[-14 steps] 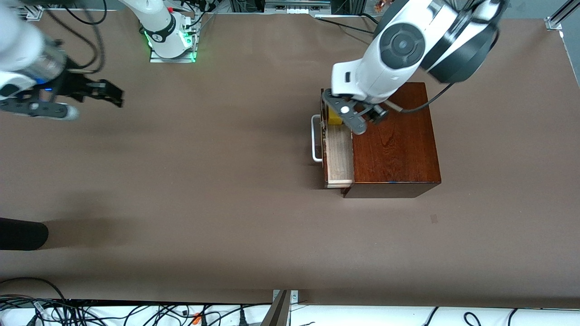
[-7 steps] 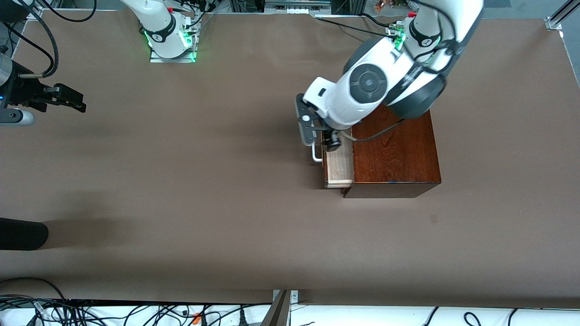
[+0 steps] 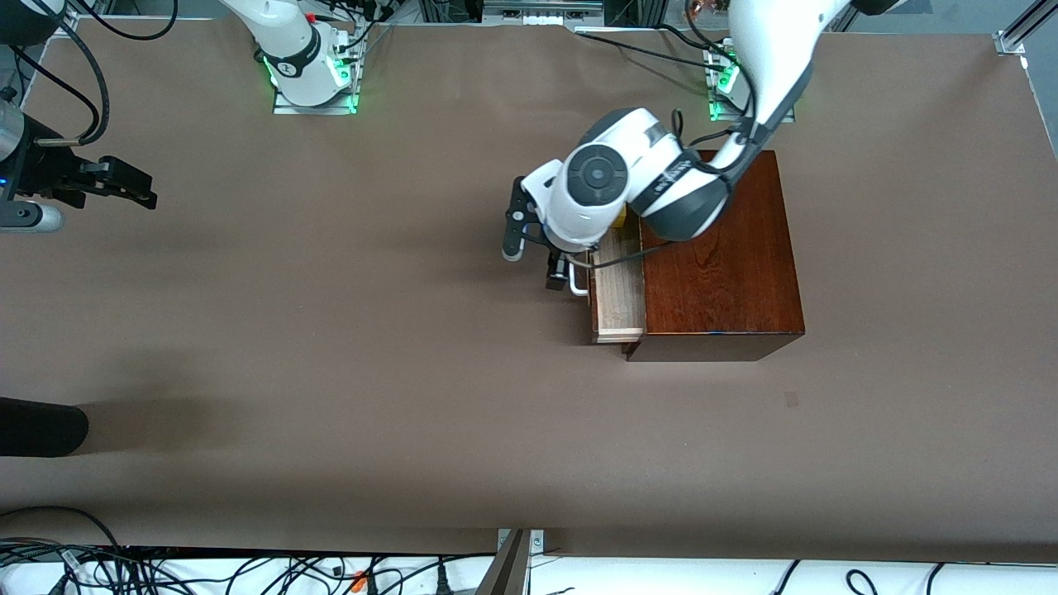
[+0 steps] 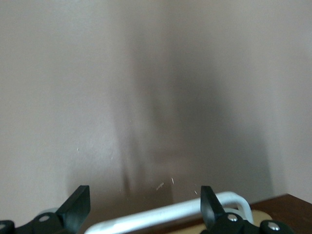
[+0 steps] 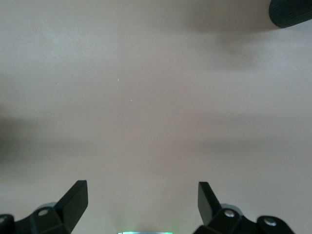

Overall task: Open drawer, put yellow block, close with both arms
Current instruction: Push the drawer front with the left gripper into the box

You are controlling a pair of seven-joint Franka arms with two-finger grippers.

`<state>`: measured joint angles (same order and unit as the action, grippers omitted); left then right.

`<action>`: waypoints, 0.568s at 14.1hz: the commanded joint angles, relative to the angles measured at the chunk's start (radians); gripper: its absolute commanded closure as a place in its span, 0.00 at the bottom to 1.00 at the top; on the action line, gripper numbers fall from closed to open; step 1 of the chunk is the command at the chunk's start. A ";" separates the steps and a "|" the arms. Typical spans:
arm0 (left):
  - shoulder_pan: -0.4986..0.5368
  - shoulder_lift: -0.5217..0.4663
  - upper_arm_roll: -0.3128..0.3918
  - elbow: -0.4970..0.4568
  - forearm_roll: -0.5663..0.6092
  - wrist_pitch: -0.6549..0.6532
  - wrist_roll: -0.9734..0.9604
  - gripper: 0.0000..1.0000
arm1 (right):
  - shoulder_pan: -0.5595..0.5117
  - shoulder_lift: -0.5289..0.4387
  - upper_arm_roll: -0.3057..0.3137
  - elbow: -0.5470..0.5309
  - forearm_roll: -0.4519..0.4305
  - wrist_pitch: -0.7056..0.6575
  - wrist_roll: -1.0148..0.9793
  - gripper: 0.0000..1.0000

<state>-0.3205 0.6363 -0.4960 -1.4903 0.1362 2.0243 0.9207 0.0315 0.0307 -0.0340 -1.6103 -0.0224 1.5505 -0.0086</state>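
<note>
The dark mahogany box (image 3: pixel 727 264) stands toward the left arm's end of the table. Its drawer (image 3: pixel 620 302) is pulled partly out, showing the pale wood tray. The yellow block (image 3: pixel 617 217) lies in the tray, mostly hidden under the left arm. My left gripper (image 3: pixel 555 273) hangs low in front of the drawer's white handle (image 3: pixel 577 285). In the left wrist view the left gripper (image 4: pixel 144 209) is open, with the handle (image 4: pixel 165 214) lying across the gap, untouched. My right gripper (image 3: pixel 124 186) waits open over bare table at the right arm's end, and the right wrist view shows this gripper (image 5: pixel 141 200) empty.
A black rounded object (image 3: pixel 41 426) juts in at the right arm's end of the table, nearer the front camera; that black object (image 5: pixel 292 12) also appears in the right wrist view. Cables (image 3: pixel 165 570) run along the table's front edge.
The left arm has swung from above the drawer tray, out over its front, and down to the handle. The right gripper drew back toward the table's end, then stayed still.
</note>
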 commanded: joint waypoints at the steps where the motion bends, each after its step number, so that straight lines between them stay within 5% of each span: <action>1: -0.006 0.005 0.010 -0.048 0.040 0.073 0.018 0.00 | -0.002 -0.018 0.003 -0.017 -0.011 0.008 0.019 0.00; 8: -0.002 0.022 0.014 -0.082 0.140 0.044 -0.028 0.00 | -0.005 -0.011 -0.004 -0.022 -0.011 0.039 0.021 0.00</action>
<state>-0.3271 0.6582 -0.4876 -1.5481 0.2218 2.0823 0.9034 0.0314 0.0309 -0.0353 -1.6120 -0.0228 1.5625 0.0022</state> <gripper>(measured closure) 0.000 0.000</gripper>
